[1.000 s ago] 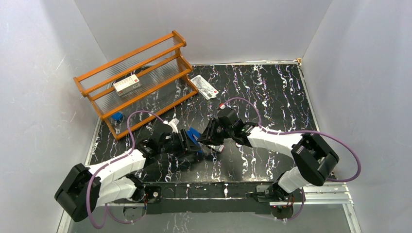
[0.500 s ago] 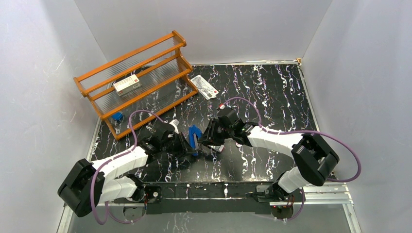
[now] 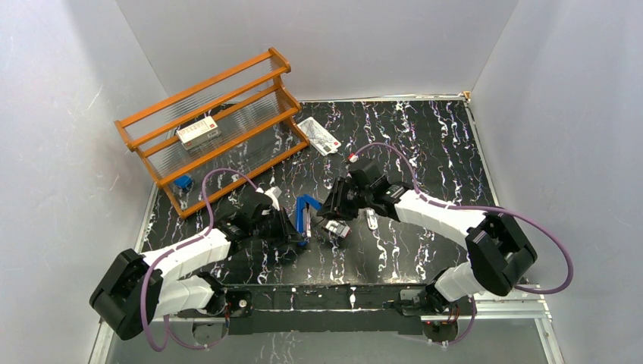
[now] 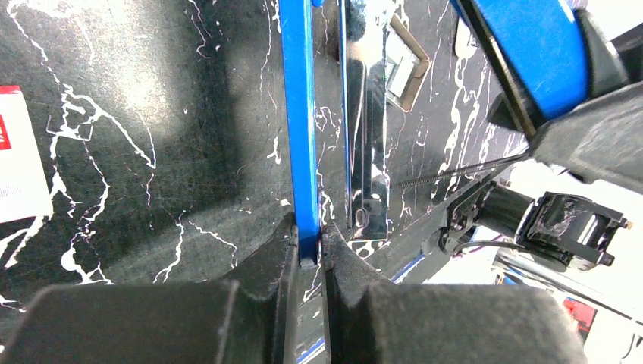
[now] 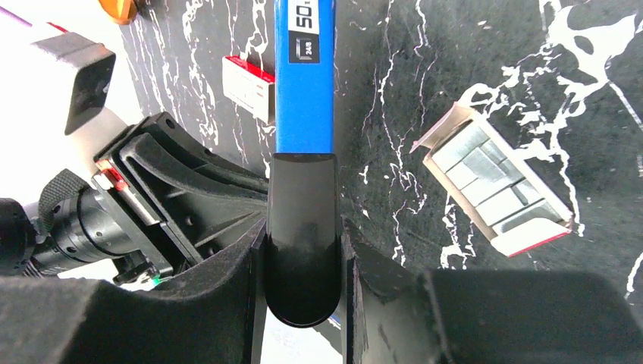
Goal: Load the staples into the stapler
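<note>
The blue stapler point(image 3: 305, 214) is held open above the black marbled table between my two grippers. My left gripper point(image 3: 293, 227) is shut on a thin blue edge of the stapler point(image 4: 306, 144), point(image 4: 308, 246); the silvery channel point(image 4: 366, 136) lies just right of it. My right gripper point(image 3: 330, 215) is shut on the black rounded end of the stapler's blue top point(image 5: 303, 220), point(image 5: 303, 254). A small open cardboard box point(image 5: 497, 182) with silvery staples lies right of the stapler, also in the top view point(image 3: 371, 220). The small red-and-white box point(image 5: 249, 87) lies on the table beyond the stapler.
An orange wooden rack point(image 3: 212, 125) stands at the back left with a larger red-and-white box point(image 3: 199, 132) on a shelf and a small blue thing point(image 3: 183, 182) at its foot. A flat white packet point(image 3: 320, 135) lies beside it. Grey walls close in three sides.
The right gripper has moved right and back with the stapler's top, and the stapler has swung open. The box of staples now shows uncovered. The left gripper has closed on the stapler.
</note>
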